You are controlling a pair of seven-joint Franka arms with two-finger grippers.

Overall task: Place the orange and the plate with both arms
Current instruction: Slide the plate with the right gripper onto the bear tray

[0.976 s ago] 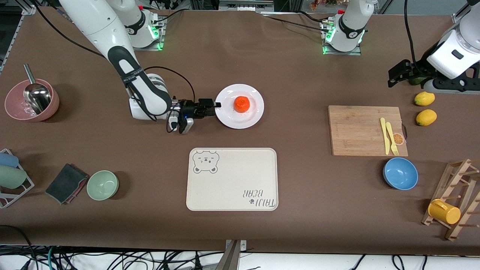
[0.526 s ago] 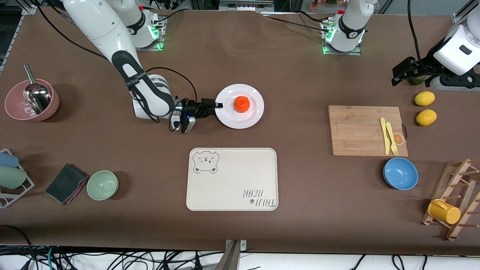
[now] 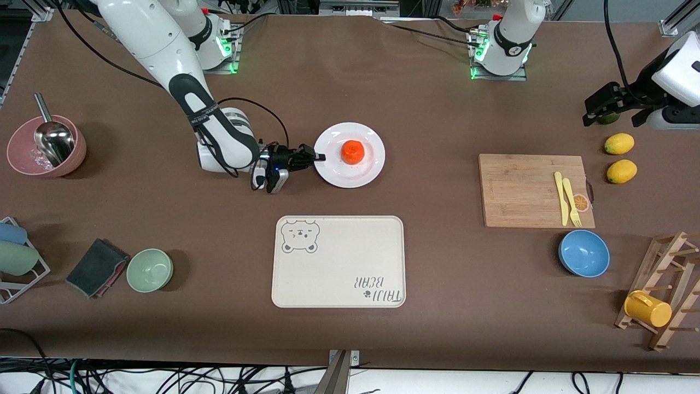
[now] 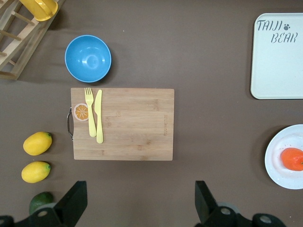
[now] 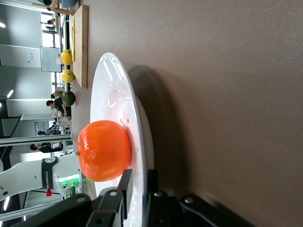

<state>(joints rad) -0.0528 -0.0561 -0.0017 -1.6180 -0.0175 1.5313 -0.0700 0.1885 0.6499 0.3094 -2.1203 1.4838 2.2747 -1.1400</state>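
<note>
Gripping the plate (image 3: 350, 155) by its rim, the right gripper (image 3: 319, 157) has one finger above and one below the edge. The orange (image 3: 353, 151) rests on the plate, farther from the front camera than the bear-print tray (image 3: 338, 261). The left gripper (image 4: 138, 205) waits, fingers spread, over bare table near the lemons (image 3: 619, 144). Next, I judge, comes a level lift toward the tray.

Even overhead light falls bright on the brown desk (image 3: 437, 109), leaving short soft shadows beside the bowls. The white plate (image 5: 113, 104) carries streaks of glare in the right wrist view, where the background room blurs. Front view stays sharp.
</note>
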